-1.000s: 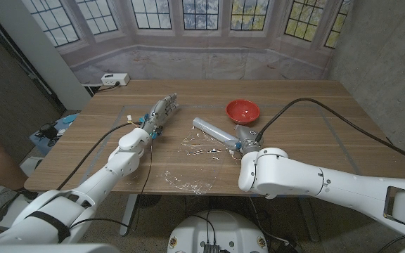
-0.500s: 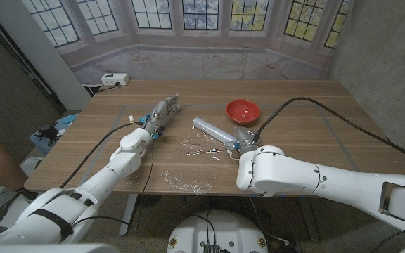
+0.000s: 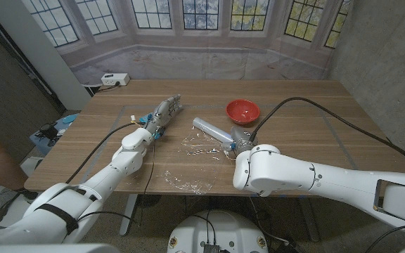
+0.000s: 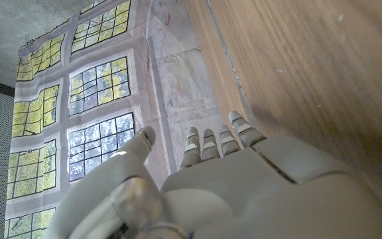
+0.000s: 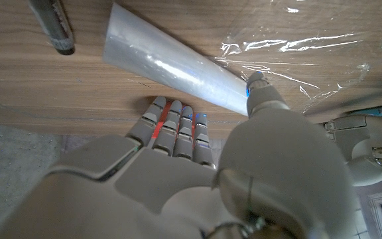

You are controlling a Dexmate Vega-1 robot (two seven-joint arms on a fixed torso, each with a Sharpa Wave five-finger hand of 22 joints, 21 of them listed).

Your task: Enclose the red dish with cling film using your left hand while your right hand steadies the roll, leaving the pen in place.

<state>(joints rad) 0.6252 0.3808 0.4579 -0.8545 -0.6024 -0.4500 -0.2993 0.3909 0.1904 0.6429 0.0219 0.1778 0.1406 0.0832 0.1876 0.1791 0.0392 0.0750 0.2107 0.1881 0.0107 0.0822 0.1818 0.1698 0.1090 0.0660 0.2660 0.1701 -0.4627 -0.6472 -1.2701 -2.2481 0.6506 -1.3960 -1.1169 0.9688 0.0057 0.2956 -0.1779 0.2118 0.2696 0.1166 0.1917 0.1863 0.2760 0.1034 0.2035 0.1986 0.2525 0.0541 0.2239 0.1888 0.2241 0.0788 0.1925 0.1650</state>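
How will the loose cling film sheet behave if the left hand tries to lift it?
Likely floppy: the cling film lies crumpled and wrinkled on the table. Probably very light and see-through, so its edges are hard to find. It may cling to the wood or itself, and it seems still joined to the roll, which could get dragged.

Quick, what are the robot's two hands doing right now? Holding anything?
Left hand: open, fingers stretched out, holding nothing.
Right hand: open, fingers straight beside the cling film roll, thumb at it, not gripping.
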